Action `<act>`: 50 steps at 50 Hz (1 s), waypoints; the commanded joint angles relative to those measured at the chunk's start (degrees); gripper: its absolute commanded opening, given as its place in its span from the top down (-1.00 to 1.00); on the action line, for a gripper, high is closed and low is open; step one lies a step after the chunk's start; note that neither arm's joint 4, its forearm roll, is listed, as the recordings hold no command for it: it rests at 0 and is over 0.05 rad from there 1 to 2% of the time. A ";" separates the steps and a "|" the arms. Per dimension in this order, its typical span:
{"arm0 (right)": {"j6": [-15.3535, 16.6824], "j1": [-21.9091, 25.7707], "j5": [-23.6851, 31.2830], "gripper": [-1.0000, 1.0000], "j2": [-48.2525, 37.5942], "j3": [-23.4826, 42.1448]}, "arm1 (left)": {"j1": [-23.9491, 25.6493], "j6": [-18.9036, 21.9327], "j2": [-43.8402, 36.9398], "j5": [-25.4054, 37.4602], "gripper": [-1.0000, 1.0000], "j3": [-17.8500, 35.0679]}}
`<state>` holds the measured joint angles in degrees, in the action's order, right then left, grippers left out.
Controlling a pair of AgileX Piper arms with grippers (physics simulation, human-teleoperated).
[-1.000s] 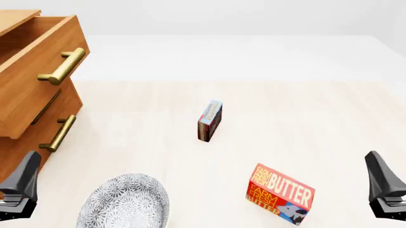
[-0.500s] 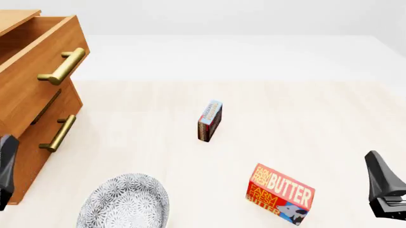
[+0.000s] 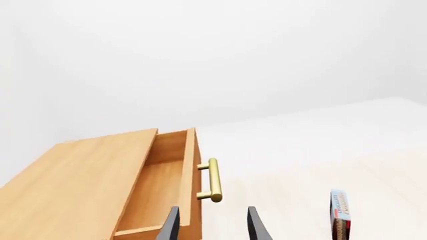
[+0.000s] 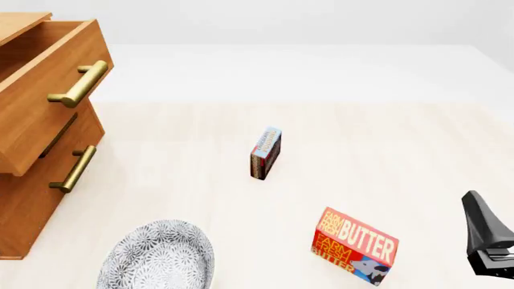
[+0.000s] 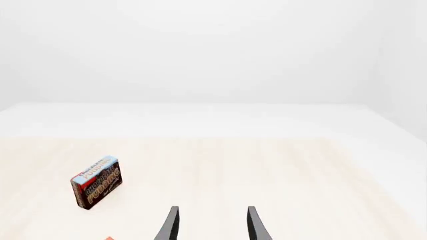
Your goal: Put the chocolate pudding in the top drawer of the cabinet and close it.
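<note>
Pudding (image 4: 265, 153) well apart from right tool (image 4: 487, 244)

Chocolate pudding (image 4: 265, 153) right of cabinet (image 4: 36, 150)

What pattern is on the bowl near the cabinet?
The bowl has a dense grey-and-white floral speckle pattern, seen only in the front view.

The red butter box (image 4: 354, 246) near the right of the worktop reads "FARM FRESH BUTTER" in yellow and white letters on its front face. The chocolate pudding (image 5: 97, 182) standing at the middle of the worktop carries small lettering that seems to read "CHOCOLATE PUDDING" twice, white above and red below; other print is too small to read.
</note>
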<state>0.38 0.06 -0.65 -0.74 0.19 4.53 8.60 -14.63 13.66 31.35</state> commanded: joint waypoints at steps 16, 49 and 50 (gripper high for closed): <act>0.02 0.01 0.17 -1.00 0.16 0.02 | 2.46 -0.15 -17.75 13.24 -1.00 24.37; 0.01 0.00 0.17 -1.00 0.16 0.02 | 4.34 -7.87 -35.86 20.99 -1.00 33.97; 0.01 0.01 0.17 -1.00 0.15 0.02 | 4.57 -7.68 -36.49 20.90 -1.00 33.67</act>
<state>0.40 0.06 -0.49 -0.59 0.21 7.55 3.05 -45.78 34.29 65.68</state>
